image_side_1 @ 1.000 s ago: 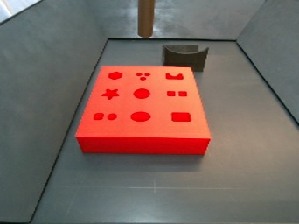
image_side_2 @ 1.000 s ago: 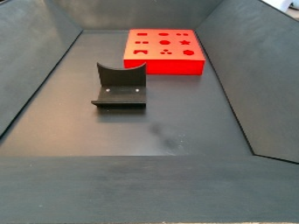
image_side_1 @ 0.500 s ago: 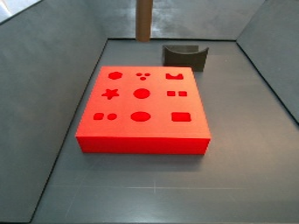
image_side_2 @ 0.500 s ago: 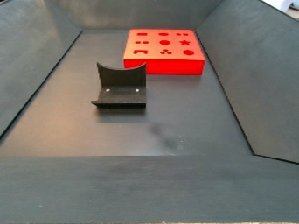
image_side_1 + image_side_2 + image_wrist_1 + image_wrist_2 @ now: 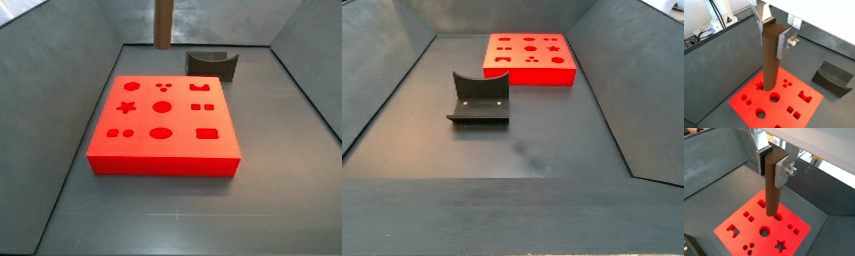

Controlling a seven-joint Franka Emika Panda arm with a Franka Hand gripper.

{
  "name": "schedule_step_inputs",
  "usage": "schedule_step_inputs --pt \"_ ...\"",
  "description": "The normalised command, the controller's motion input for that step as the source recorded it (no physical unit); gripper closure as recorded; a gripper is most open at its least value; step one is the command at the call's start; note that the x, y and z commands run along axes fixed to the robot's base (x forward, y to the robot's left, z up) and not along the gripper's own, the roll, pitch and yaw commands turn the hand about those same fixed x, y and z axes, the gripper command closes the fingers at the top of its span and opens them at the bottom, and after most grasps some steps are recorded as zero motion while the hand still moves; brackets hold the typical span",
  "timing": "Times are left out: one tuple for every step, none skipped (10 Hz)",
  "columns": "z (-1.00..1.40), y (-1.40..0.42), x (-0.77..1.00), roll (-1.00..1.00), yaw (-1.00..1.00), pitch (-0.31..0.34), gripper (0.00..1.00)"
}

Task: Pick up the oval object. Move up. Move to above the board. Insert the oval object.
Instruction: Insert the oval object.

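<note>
Gripping the oval object point(image 5: 769, 60) upright in both wrist views, my end effector point(image 5: 775, 31) hangs above the board point(image 5: 751, 95). In a side view the peg point(image 5: 164, 24) hangs high behind the board point(image 5: 163, 155); elsewhere the fixture point(image 5: 478, 98) stands apart on the worktop point(image 5: 543, 140).

Both wrist views look steeply down the tool point(image 5: 775, 30) onto the board point(image 5: 751, 97); both side views share it from opposite ends.
</note>
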Motion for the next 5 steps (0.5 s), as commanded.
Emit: schedule_step_inputs --pt "-0.05 0.0 -0.01 0.0 -0.07 0.0 1.0" --pt "-0.04 0.0 0.0 0.0 -0.06 0.0 1.0" --pt "-0.06 0.0 0.0 0.0 -0.06 0.0 1.0" --pt "-0.08 0.0 0.0 0.02 -0.05 -0.026 1.0" --pt "-0.1 0.0 0.0 0.02 -0.03 -0.041 1.0"
